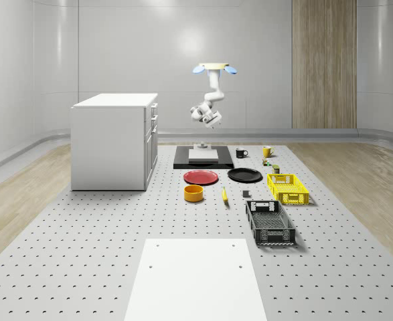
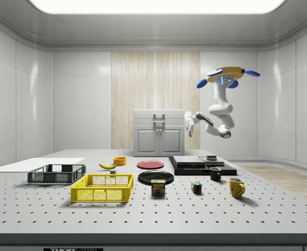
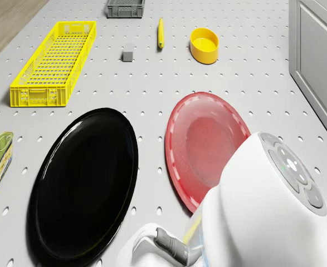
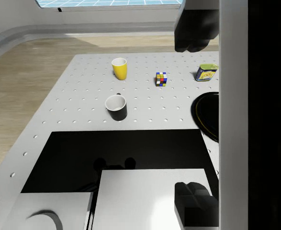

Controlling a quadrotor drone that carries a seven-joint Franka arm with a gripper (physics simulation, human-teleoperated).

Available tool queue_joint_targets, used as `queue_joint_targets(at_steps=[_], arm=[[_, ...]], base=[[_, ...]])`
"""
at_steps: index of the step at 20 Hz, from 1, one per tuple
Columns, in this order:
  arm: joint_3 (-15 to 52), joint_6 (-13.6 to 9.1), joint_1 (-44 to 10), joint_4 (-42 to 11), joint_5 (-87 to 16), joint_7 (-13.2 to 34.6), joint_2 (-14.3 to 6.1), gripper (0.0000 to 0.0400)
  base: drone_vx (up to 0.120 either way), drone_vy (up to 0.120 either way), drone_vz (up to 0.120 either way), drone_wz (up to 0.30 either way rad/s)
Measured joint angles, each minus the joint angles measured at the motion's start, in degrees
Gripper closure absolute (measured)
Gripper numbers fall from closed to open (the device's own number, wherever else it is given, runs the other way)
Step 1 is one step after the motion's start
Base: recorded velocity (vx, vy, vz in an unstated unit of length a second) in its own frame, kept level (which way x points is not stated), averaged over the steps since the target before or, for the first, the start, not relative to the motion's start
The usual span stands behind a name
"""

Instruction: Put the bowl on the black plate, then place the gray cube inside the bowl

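Gripper: we find the white two-finger gripper (image 1: 213, 119) in the air above the black landing pad (image 1: 203, 158); it carries nothing, and we cannot tell how far its fingers stand apart.
Arm: white seven-joint arm (image 2: 219, 112), folded beneath the drone.
Drone: yellow-bodied quadrotor with blue rotors (image 2: 227, 76), hovering over the black landing pad at the far end of the table.
Bowl: short round yellow-orange bowl (image 1: 194, 193), upright on the table, well apart from the gripper and below it, toward the near end of the table in the whole-scene view; being round, it has no long axis to favour.
Black plate: flat glossy black plate (image 3: 85, 183), bare, between pad and bowl, just beside the round red plate (image 3: 206, 147).
Gray cube: small gray cube (image 3: 128, 53) on the table near the yellow banana (image 3: 160, 32) and the yellow mesh crate (image 3: 54, 61).
Coming move: we judge the gripper must travel forward past both plates and down to the bowl.
Surface: white perforated table (image 1: 82, 227).
Room: pale panelled walls, wood floor, white cabinet (image 1: 114, 140) on the table.
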Motion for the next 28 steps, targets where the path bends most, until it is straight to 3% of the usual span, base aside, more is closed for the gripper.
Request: queue_joint_targets(at_steps=[5, 10, 23, 28], arm=[[5.9, -5.2, -11.2, -3.4, -8.9, 7.5, -3.3, 0.0], [8.7, -7.2, -17.0, -4.2, -11.5, 11.3, -5.8, 0.0], [11.5, -5.9, -21.9, -4.3, -11.1, 15.0, -10.4, 0.0], [12.1, -4.7, -22.7, -4.2, -10.3, 15.6, -12.0, 0.0]], base=[[0.12, 0.0, -0.12, 0.0], [0.12, 0.0, 0.0, 0.0], [0.12, 0.0, 0.0, 0.0], [0.12, -0.016, -0.112, 0.0]])
